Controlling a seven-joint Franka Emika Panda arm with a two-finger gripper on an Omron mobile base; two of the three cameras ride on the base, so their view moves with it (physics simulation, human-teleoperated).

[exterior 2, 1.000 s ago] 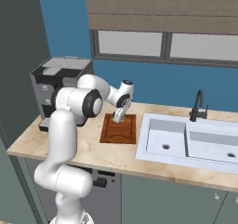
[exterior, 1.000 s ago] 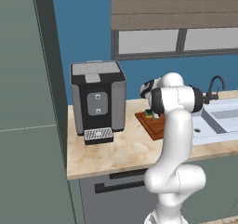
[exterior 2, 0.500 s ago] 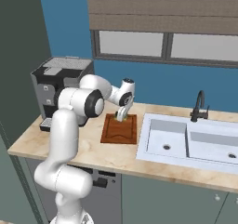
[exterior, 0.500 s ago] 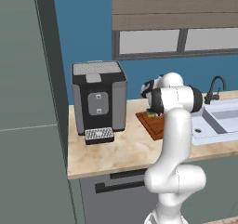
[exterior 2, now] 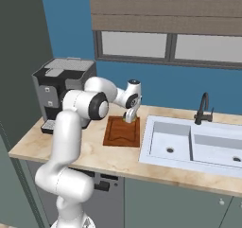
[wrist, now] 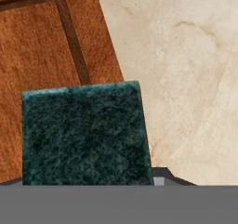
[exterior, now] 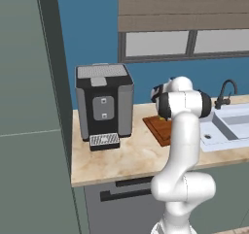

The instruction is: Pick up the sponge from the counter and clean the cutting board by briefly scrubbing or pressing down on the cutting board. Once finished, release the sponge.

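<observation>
Gripper (exterior 2: pixel 129 119) held the sponge (wrist: pixel 86 132) tight in its jaws, right over the board (exterior 2: pixel 122 131) edge near the counter (wrist: pixel 186 69), so it needed to push down flat w/ sponge fully on wood.

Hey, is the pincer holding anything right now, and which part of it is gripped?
Yes: the small block sponge with the dark green scrub top, held over the reddish-brown wooden cutting board's edge. Exactly where the pincer grips it cannot be seen.

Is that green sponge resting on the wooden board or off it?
Partly on: the sponge overlaps the cutting board's edge, its corner over the counter.
</observation>
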